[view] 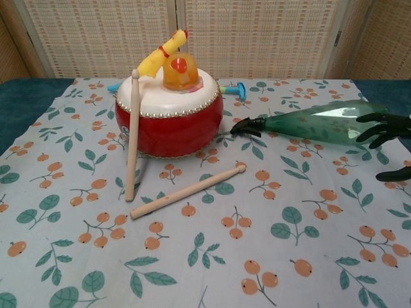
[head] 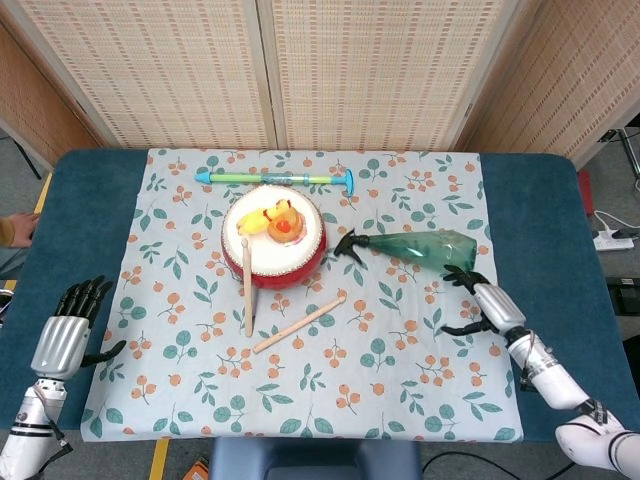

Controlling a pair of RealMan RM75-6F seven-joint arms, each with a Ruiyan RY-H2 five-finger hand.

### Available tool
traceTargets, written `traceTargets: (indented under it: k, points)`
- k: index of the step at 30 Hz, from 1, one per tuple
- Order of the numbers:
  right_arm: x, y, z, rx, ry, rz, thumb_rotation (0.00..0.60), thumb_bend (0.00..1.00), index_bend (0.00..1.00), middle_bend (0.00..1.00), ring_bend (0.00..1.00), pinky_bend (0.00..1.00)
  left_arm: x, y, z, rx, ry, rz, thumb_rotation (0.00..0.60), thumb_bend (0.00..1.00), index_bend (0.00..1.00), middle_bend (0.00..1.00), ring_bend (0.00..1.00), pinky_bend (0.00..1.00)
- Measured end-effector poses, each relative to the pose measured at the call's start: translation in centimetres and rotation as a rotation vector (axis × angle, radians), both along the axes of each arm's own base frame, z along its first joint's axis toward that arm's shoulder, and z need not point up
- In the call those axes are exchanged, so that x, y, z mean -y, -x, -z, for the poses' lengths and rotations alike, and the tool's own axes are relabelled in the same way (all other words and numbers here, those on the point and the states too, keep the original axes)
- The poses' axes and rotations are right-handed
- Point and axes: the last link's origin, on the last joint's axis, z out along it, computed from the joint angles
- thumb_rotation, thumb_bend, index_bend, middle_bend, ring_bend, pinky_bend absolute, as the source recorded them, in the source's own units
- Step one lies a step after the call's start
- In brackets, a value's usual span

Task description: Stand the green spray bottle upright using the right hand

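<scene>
The green spray bottle [head: 420,246] is found lying on its side on the right part of the floral cloth [head: 180,390], its black trigger head [head: 350,244] pointed left toward the red drum [head: 273,243] and its wide base turned right. In the chest view the base end is seen resting on the cloth like the trigger head, so the bottle is flat rather than tilted. The right hand [head: 482,303] is placed at that base end, its dark fingers [view: 379,125] spread and reaching to the base; whether contact is made cannot be told, and no closed grip is shown. This placement is judged to suit the task, since the base is the end that must stand on the cloth.

The left hand [head: 68,335] is held at the near left edge of the tabletop [head: 540,200], fingers extended, nothing held, well apart from the bottle. 2 wooden drumsticks [head: 297,324] lie by the drum, 1 leaning on it, and are judged clear of the spot where the bottle would stand.
</scene>
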Motion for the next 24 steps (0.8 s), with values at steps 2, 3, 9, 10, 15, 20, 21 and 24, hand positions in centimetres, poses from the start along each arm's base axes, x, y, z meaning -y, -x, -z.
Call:
traceTargets:
  k: [2,3,9,10,15,20,21,24]
  points:
    - [0.4,0.3,-0.1,-0.011,0.006,0.003,0.600,0.00,0.05,0.17,0.20,0.00,0.0,0.1,0.0,0.000,0.001,-0.002,0.600,0.16,0.00,0.00,0.00,0.06]
    - [0.7,0.4,-0.1,-0.018,0.010,0.005,0.600,0.00,0.05,0.17,0.20,0.00,0.0,0.1,0.0,0.000,0.001,-0.003,0.600,0.16,0.00,0.00,0.00,0.06]
    - [2.0,1.0,-0.5,-0.072,0.038,0.000,0.600,0.00,0.05,0.17,0.19,0.00,0.0,0.2,-0.1,0.000,-0.001,-0.007,0.600,0.16,0.00,0.00,0.00,0.06]
    - [2.2,1.1,-0.6,-0.083,0.043,-0.001,0.600,0.00,0.05,0.17,0.19,0.00,0.0,0.2,-0.1,0.000,0.000,-0.009,0.600,0.16,0.00,0.00,0.00,0.06]
    - [3.1,1.5,-1.3,-0.113,0.068,0.012,0.600,0.00,0.06,0.18,0.18,0.00,0.0,0.3,0.0,-0.001,0.001,-0.013,0.600,0.16,0.00,0.00,0.00,0.06]
    - [3.9,1.9,-1.9,-0.124,0.088,0.032,0.600,0.02,0.06,0.19,0.16,0.00,0.0,0.4,-0.1,-0.001,-0.001,-0.015,0.600,0.16,0.00,0.00,0.00,0.06]
    - [4.1,1.9,-2.1,-0.128,0.091,0.034,0.600,0.02,0.06,0.19,0.15,0.00,0.0,0.4,-0.1,0.000,-0.001,-0.015,0.600,0.16,0.00,0.00,0.00,0.06]
    - [4.6,2.0,-2.2,-0.140,0.098,0.038,0.600,0.02,0.06,0.19,0.15,0.00,0.0,0.4,-0.1,0.001,-0.001,-0.014,0.600,0.16,0.00,0.00,0.00,0.06]
